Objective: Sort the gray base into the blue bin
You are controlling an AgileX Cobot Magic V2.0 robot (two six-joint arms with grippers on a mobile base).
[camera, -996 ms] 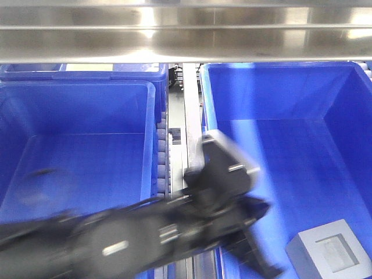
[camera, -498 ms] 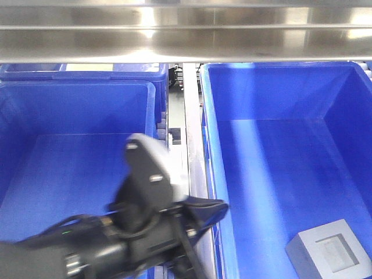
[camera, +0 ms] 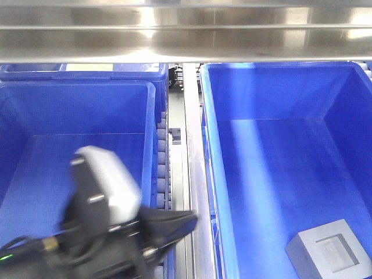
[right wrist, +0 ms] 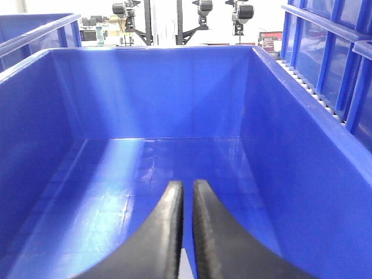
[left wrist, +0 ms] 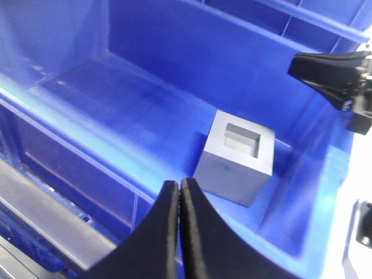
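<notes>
The black left gripper (left wrist: 179,200), jaws pressed together on nothing, hangs over the divider rail beside the bright-blue plastic bin (camera: 216,174). The matte gray cube-shaped base (camera: 329,254), recess up, sits in that bin's near corner, close to the wall. The right gripper (right wrist: 185,203), nearly closed and empty, points into a bin; swinging low, it could strike the block.

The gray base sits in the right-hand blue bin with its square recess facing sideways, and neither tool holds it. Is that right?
Not quite. The gray base does sit in the right-hand blue bin, unheld, but its square recess faces upward, not sideways; the left wrist view shows this. The left tool is closed on nothing, the right tool nearly closed.
</notes>
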